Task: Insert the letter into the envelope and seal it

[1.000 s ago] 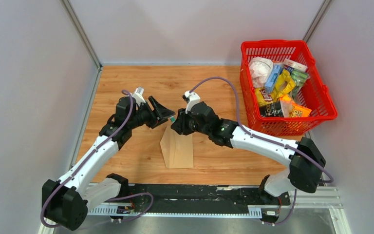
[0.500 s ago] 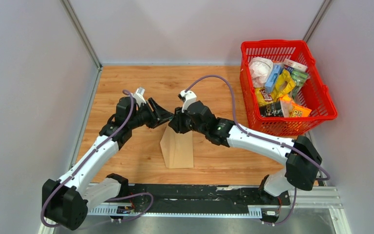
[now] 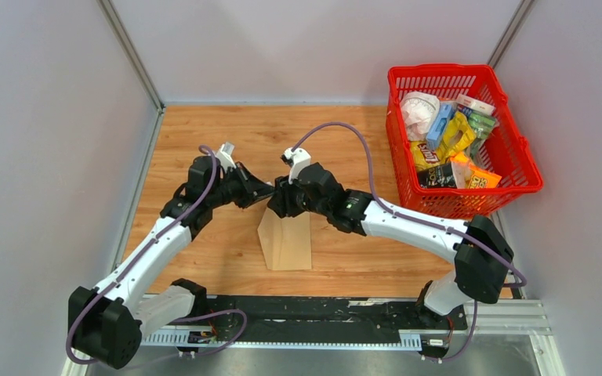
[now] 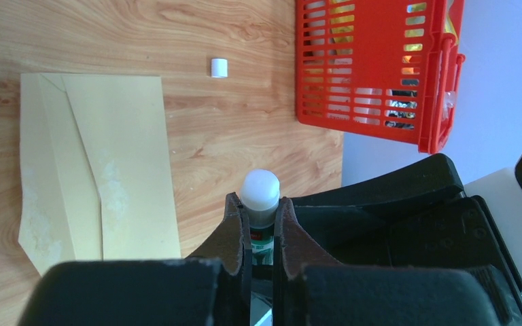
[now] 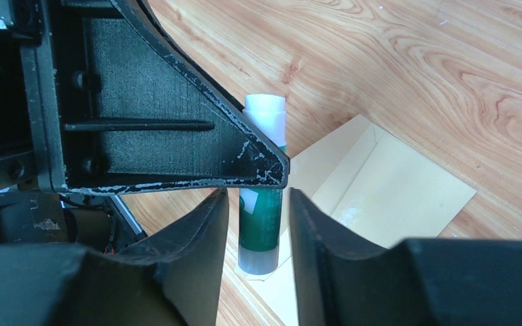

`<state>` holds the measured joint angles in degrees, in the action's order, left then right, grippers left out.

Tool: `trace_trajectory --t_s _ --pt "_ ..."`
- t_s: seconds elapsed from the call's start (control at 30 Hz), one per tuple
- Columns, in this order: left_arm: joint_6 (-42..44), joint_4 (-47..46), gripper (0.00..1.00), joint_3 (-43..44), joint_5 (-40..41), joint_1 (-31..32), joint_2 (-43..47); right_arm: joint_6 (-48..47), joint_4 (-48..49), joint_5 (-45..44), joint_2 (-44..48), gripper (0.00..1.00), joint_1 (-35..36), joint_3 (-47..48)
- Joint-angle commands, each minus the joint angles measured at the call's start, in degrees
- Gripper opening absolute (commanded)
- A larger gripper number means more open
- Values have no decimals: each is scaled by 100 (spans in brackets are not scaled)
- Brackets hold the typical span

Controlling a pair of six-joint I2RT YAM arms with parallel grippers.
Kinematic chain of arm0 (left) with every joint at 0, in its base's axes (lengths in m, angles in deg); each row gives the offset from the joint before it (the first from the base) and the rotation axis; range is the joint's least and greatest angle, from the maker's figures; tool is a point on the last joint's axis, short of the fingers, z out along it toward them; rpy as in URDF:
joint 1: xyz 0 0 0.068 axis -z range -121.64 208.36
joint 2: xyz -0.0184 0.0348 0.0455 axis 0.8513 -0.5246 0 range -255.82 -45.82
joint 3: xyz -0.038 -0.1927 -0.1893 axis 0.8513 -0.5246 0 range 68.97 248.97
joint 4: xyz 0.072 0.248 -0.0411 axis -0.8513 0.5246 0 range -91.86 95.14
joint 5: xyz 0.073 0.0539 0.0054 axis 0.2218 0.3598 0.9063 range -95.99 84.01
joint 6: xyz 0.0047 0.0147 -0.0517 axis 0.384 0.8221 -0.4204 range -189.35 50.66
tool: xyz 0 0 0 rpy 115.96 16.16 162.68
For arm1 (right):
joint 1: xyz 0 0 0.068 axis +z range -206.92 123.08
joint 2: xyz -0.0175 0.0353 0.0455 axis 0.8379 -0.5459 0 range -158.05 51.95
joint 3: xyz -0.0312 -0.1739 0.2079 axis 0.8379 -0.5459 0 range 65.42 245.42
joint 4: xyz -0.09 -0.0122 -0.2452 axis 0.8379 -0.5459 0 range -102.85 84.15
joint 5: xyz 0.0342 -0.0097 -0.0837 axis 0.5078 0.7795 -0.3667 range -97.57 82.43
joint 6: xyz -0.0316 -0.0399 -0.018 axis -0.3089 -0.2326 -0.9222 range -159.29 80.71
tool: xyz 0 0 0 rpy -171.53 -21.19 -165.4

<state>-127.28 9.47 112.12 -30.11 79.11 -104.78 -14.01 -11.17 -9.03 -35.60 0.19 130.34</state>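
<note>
The tan envelope [image 3: 286, 239] lies flat on the wooden table, its flap end pointing toward both grippers; it also shows in the left wrist view [image 4: 115, 163] and the right wrist view [image 5: 394, 197]. The letter does not show in any view. My left gripper [image 3: 269, 189] [image 4: 259, 217] is shut on a green glue stick [image 4: 259, 193] with a white tip, held high above the table. My right gripper [image 3: 277, 199] [image 5: 258, 197] stands open around the same glue stick [image 5: 262, 227], with a gap on each side of it. The left gripper's finger [image 5: 177, 129] crosses in front of the stick.
A red plastic basket [image 3: 517, 149] full of snack packets stands at the back right, also seen from the left wrist [image 4: 374, 68]. A small white cap [image 4: 219, 68] lies on the wood between envelope and basket. Grey walls close in the table's left, back and right.
My left gripper has closed onto the glue stick. My right gripper has moved left toward it and loosened its jaws from the stick.
</note>
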Motion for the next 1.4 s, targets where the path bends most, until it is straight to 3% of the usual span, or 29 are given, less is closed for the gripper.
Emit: trace_trajectory --t_s 0.0,0.27,0.4,0.57,0.7,0.8,0.9,1.17,1.37 --pt "177 115 0 167 162 -10 174 -120 75 49 264 43 38 38" --pt "203 176 0 211 224 -10 209 -23 -48 49 423 41 47 -191" --pt "203 168 0 220 206 -10 218 21 -57 295 379 31 38 -165" --pt "203 141 0 211 153 -10 227 65 -109 365 273 5 38 -42" --pt "265 80 34 158 -22 -19 166 56 -127 312 265 0 38 90" --pt "291 36 47 132 -172 -10 113 74 -109 338 212 0 47 195" --pt "309 -34 51 70 -260 -19 69 109 -118 374 116 0 38 310" --pt "221 -105 50 -71 -269 -10 51 346 -145 234 -78 0 47 495" --pt "238 -17 35 -106 -32 -10 78 575 -215 260 -184 0 90 583"
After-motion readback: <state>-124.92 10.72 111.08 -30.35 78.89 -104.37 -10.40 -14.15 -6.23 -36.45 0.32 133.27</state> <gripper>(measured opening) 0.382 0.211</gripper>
